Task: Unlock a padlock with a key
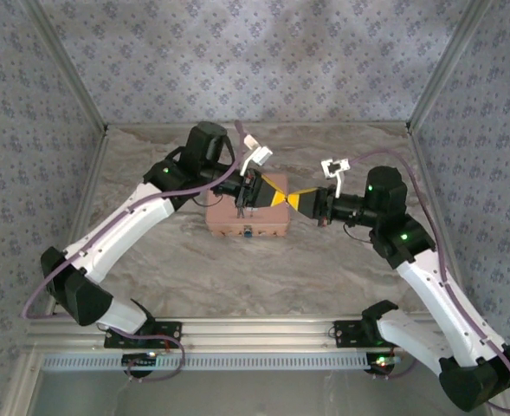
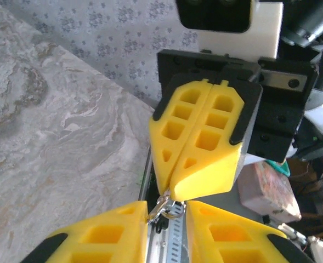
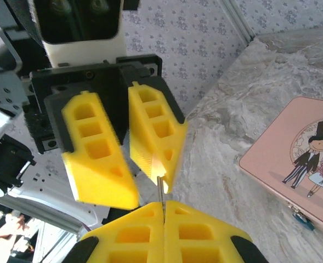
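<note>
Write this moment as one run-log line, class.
right gripper: shut on key | left gripper: open, tips at key | padlock: on clasp of pink tin, untouched

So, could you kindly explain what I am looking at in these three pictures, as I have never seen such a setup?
These are two robot arms, the left arm and the right arm, bolted at the near edge of a marble-patterned table. One picture looks down from above and behind them. The other two come from a camera on each wrist, so each shows its own yellow fingers at the bottom and the other arm's opposite. On the table lies a pink tin printed with a cartoon bride and groom, its clasp fastened by a tiny bluish padlock. The right end effector is shut on a thin metal key, held in the air. The left end effector faces it, open, gripping nothing.
</note>
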